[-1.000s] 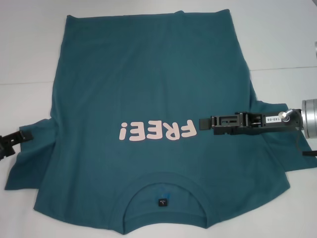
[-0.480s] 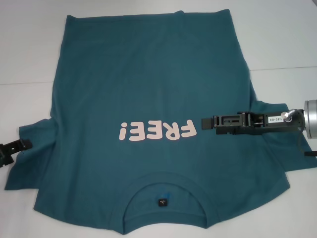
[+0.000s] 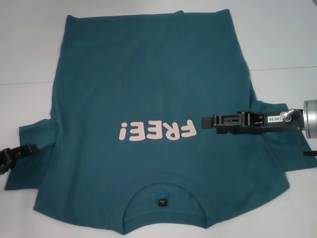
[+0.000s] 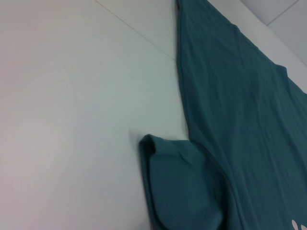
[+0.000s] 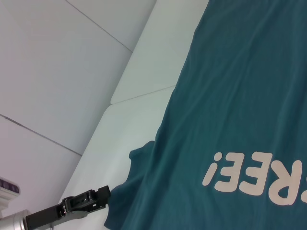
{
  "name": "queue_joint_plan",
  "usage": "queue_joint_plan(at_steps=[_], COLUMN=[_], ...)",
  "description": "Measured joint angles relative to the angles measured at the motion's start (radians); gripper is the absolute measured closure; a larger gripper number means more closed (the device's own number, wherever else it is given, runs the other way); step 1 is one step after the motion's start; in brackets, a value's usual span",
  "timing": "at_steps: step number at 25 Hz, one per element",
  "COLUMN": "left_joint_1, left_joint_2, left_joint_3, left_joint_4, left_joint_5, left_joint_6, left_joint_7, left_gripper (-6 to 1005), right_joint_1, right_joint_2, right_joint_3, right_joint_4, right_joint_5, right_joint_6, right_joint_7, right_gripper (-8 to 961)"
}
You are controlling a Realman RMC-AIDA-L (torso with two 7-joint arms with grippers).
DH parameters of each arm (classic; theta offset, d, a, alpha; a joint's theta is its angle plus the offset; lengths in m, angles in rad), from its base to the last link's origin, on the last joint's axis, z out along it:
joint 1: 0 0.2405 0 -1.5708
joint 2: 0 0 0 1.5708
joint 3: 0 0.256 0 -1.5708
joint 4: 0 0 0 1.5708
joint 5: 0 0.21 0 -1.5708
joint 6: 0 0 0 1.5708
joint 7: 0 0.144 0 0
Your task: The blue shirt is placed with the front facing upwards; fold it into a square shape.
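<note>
**Here, two grippers flank a flat shirt**

The blue shirt (image 3: 148, 119) lies face-up across the white table (image 3: 29, 49), collar nearest the robot. The right gripper (image 3: 205, 123) hovers beside the lettering, the left gripper (image 3: 29, 148) at the left sleeve (image 3: 32, 148); I cannot tell either's opening. Pinching the sleeve edge cleanly should keep the fold straight.

Head view overhead; wrist views low, sharing left sleeve (image 4: 184, 187).

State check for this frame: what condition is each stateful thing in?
blue shirt: spread flat, front up, unfolded, both sleeves out.
left gripper: at the left sleeve's edge.
right gripper: over the chest, beside the lettering.
</note>
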State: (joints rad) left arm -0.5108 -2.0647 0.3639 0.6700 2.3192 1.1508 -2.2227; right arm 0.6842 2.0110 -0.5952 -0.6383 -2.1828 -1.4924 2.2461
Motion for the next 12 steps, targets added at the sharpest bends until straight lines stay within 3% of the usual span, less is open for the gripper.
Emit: queue_joint_plan(at_steps=[12], left_joint_1=[-0.05], left_joint_2=[0.007], left_joint_3=[0.049], left_joint_4=[-0.029], left_joint_5=[0.007], left_joint_6=[-0.027], left_joint_7=[-0.035], left_gripper=[190], right_joint_1=[-0.002], right_joint_2=[0.0], right_joint_3=[0.0], right_joint_4=[0.001], right_joint_5=[0.0], right_joint_6=[-0.001], right_joint_7=[-0.001], right_gripper=[55])
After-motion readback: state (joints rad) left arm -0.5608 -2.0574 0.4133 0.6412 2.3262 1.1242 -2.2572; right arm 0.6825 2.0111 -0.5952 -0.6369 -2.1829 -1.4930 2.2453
